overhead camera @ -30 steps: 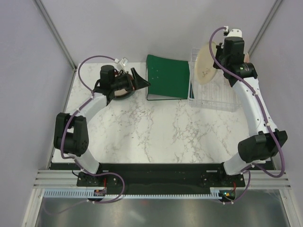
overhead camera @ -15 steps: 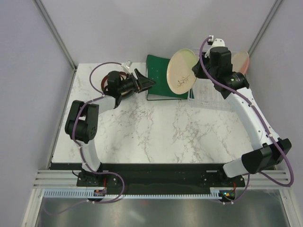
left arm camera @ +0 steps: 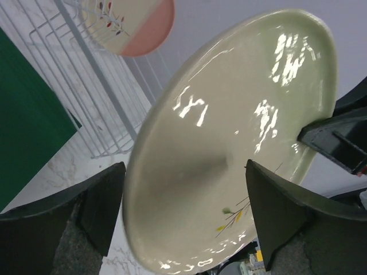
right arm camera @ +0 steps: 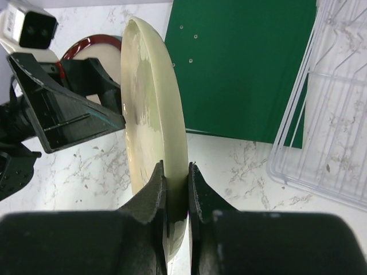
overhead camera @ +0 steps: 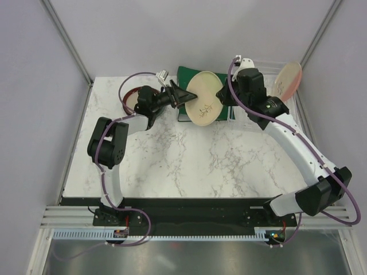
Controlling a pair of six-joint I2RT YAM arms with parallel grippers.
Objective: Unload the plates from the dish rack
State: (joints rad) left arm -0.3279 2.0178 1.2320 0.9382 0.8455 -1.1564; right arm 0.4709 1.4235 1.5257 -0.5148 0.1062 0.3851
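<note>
The sprig plate (overhead camera: 205, 105) (right arm camera: 150, 114) (left arm camera: 229, 143) stands on edge in my right pincer (right arm camera: 175, 172) (overhead camera: 225, 98). Its two fingers are clamped on the rim, one on each face. The plate hangs in the air over the near edge of the green binder (overhead camera: 186, 77) (right arm camera: 246, 63) (left arm camera: 28, 103). My left pincer (left arm camera: 183, 169) (overhead camera: 182, 95) faces it from the opposite side. Its fingers (left arm camera: 103, 200) are spread wide with the plate's rim between them, and I cannot tell whether they touch it. Behind my left pincer the red-rimmed plate (overhead camera: 131, 98) (right arm camera: 94, 48) lies on the table (overhead camera: 200, 160). To the outer side of my right pincer the rack (right arm camera: 332, 114) (left arm camera: 97, 86) sits just beside the binder. The pink plate (overhead camera: 287, 80) (left arm camera: 129, 23) stands tilted in it.
</note>
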